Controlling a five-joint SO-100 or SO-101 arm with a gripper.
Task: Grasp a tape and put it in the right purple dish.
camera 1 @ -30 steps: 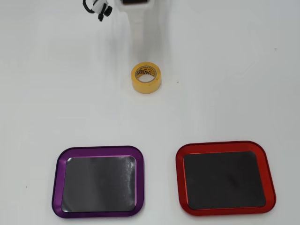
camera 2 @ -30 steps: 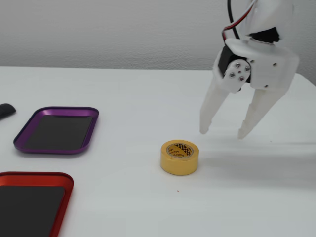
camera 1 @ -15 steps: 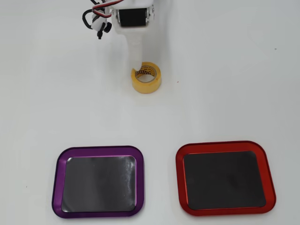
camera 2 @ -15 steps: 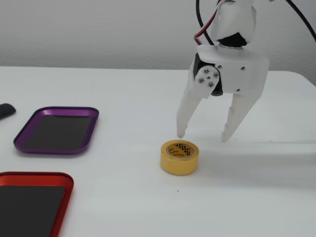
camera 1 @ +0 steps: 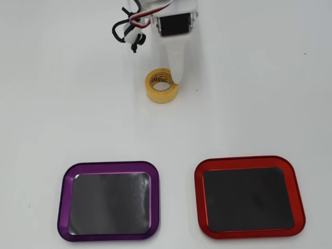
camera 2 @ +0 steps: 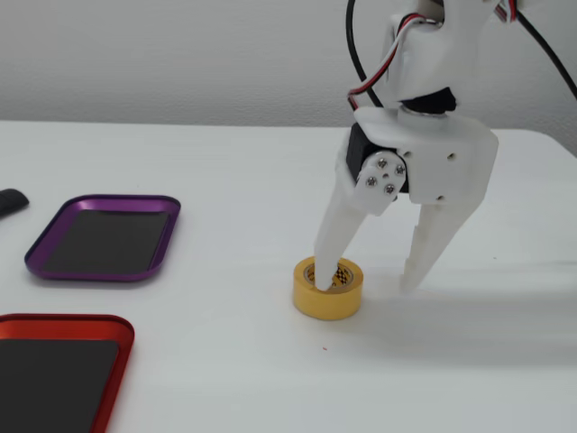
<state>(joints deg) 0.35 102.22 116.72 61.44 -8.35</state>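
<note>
My gripper (camera 2: 365,281) is part open and holding nothing, one finger dipped into the core of the tape (camera 2: 328,289) lying flat on the table, the other finger outside its wall, purple dish (camera 2: 104,237) well off.

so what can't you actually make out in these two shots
- Print on the tape core: too small to read in both views.
- Gripper in the overhead view: the arm's own body covers the far finger.
- Red tray: cut off by the left and bottom edges of the fixed view.
- Dark object at the fixed view's left edge: mostly out of frame, unidentifiable.
- Purple dish mat: glare hides its surface overhead.
</note>
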